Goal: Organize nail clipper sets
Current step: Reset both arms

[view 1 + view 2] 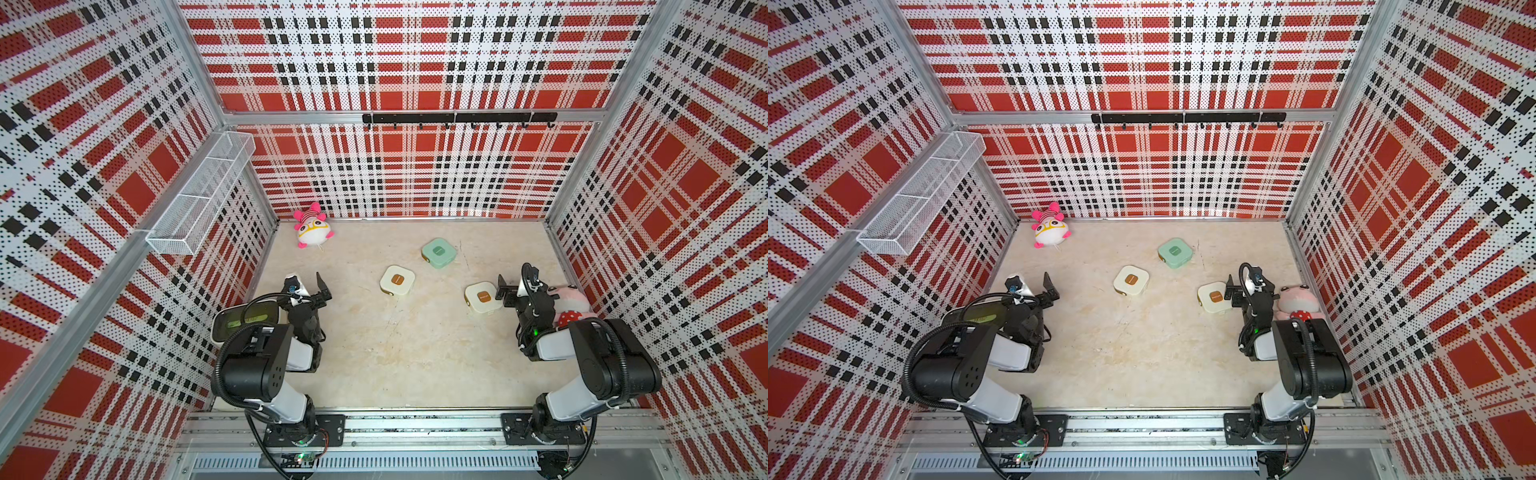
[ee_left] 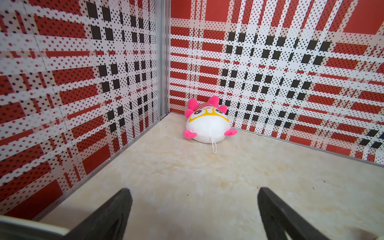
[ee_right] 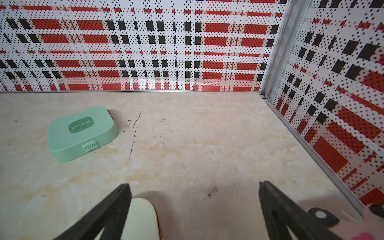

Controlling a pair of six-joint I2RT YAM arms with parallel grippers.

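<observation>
Smooth plastic mint case [image 3: 82,133], plush toy [image 2: 207,122]

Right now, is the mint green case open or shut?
Shut. The mint green case lies flat on the table, closed flush all round, with its latch tab seated at the edge; no inner tray shows.

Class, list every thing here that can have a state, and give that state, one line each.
left hand, open, empty.
right hand, open, empty.
mint green case, closed, lying flat.
middle cream case, closed, lying flat.
other cream case, closed, beside the right hand, not gripped.
pink-and-white plush, lying by the back wall.
</observation>
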